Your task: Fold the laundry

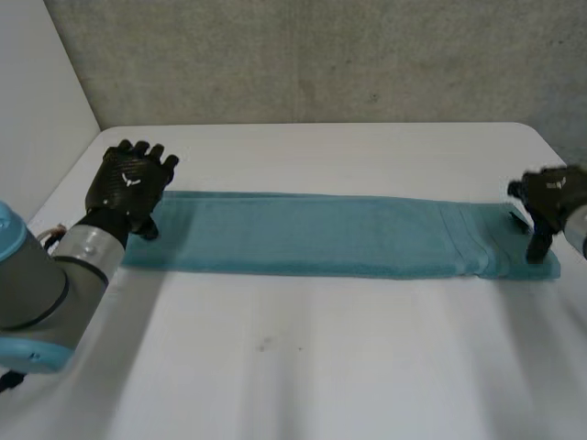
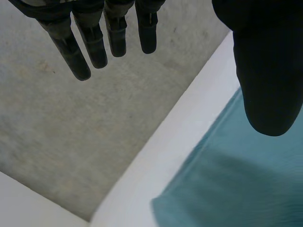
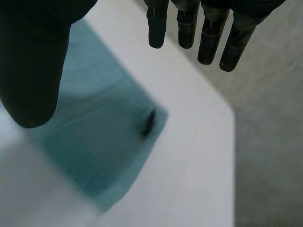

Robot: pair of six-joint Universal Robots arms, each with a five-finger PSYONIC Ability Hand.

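Across the white desk [image 1: 303,385] a teal towel [image 1: 312,234] lies flat as one long, narrow strip, running from the robot's left side to its right side and parallel to the desk's far edge. A rough grey wall [image 1: 321,55] stands behind the desk. Near the towel's right end, faint lines cross the strip from its far edge to its near edge; what they are I cannot tell.

At the left, the grey left arm [image 1: 37,284] with its light-blue cap reaches in from the near corner. Its left hand [image 1: 133,183] is over the towel's left end, by the short edge. In the left wrist view its fingers [image 2: 94,45] are straight and spread apart, with the thumb [image 2: 267,71] well away from them over the teal cloth, so the hand is released and grasps nothing. Whether any part of it touches the towel I cannot tell.

At the right, the right hand [image 1: 550,197] is at the towel's right end, with one black digit pointing down toward the near corner. The right wrist view shows its fingers [image 3: 210,33] straight and its thumb [image 3: 33,61] wide apart from them, released as well. A small dark tag [image 3: 148,123] sits on the towel close to that end's corner.
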